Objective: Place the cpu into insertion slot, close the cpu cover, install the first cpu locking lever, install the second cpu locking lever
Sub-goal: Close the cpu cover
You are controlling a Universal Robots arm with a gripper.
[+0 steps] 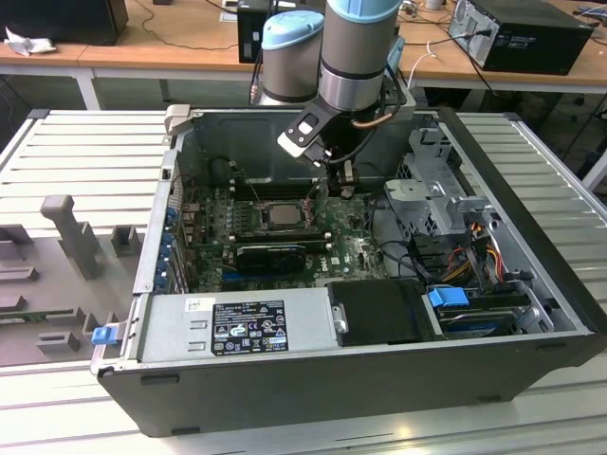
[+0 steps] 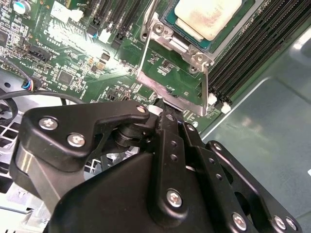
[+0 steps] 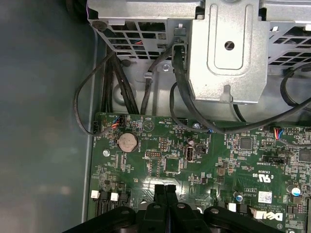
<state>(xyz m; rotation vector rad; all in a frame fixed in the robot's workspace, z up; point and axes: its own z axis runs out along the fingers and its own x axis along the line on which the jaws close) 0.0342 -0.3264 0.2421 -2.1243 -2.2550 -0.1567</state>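
The cpu, a pale silver square, lies in the insertion slot on the green board. The cpu cover, a silvery frame with a wide opening, is swung back off the chip, its hinge at the slot's edge. My gripper is at the cover's free edge, fingertips pressed together; they do not pinch the edge. A thin lever rod stands raised beside the slot. In the exterior view my gripper hangs just above the board, at the exterior view's right of the chip.
Memory slots run alongside the socket. A black ribbed heatsink sits in front of it. A metal drive cage with cables stands at the exterior view's right, and the power supply at the case front.
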